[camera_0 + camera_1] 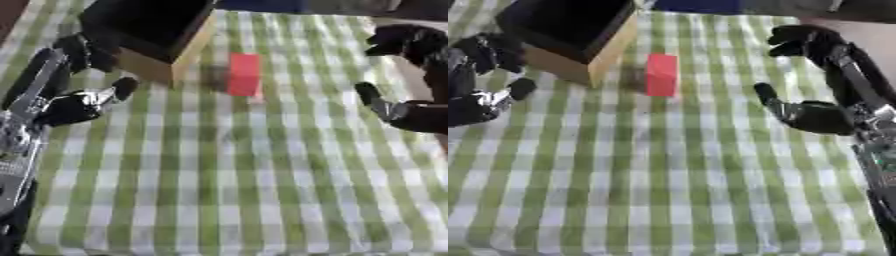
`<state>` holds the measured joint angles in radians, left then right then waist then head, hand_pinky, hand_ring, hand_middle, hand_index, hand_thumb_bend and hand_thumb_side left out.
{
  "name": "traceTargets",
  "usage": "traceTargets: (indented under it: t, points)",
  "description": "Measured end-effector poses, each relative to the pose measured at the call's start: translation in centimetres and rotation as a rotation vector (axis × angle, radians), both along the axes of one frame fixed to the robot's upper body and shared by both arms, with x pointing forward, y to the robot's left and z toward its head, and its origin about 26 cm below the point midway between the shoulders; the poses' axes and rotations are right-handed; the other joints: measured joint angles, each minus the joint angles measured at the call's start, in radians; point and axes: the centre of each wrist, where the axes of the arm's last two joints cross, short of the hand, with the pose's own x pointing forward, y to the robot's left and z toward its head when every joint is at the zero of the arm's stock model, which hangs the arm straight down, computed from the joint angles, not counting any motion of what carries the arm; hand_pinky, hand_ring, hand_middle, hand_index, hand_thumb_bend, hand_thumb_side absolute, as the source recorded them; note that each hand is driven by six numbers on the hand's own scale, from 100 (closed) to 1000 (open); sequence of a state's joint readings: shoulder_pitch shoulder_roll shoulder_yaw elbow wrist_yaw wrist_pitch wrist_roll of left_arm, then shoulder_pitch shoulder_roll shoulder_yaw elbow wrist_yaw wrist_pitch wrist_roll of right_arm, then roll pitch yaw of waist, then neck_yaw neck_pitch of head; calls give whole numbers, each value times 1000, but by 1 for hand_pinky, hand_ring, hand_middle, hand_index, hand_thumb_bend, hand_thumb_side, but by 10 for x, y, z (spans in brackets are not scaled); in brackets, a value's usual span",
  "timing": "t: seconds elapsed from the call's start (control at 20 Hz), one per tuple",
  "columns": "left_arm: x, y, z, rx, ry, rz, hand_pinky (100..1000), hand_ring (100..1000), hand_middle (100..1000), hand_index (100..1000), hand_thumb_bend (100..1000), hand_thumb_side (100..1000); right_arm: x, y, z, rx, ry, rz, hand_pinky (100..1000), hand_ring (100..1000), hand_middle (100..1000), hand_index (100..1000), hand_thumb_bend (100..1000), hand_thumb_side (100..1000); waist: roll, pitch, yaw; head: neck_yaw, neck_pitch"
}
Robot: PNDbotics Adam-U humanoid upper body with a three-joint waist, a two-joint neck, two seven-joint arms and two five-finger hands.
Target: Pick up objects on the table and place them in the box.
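I see the box [153, 35] at the far left of the table [262, 190], a wooden one with a dark inside, sitting tilted to my view on the green and white checked cloth. Just to its right, a little apart from its near corner, the red block [661, 75] stands on the cloth, out of the box and untouched by either hand.

My left hand [83, 102] shows at the left edge, near the box's front corner but not touching it. One finger sticks out toward the block; the rest is a dark blur, and I cannot tell whether the fingers are curled or slack. It holds nothing that I can see.

My right hand [807, 115] is on the right side, level with the block and well apart from it. A finger or thumb [765, 93] points up and to the left from the palm. The other fingers run together in shadow, so I cannot tell their state either. Nothing shows in that hand.
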<state>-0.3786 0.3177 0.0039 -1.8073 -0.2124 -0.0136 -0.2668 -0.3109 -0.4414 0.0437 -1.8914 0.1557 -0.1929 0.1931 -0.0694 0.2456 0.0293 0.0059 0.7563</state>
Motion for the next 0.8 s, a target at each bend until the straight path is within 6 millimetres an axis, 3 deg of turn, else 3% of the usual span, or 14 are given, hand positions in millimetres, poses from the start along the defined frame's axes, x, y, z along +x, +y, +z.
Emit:
traceTargets:
  t: [0.45,0.8]
  points:
    - [0,0,0,1,0,-1,678,673,660,791,589,467,3,-1,6,-51,0,18,801,735,750,860,323,100,-2,-1,3,-2,0]
    - [0,-1,0,6,3,-8,679,673,660,791,588,468,17,-6,32,-218,-14,53,844,838,879,944,357,100,-6,-6,8,-9,0]
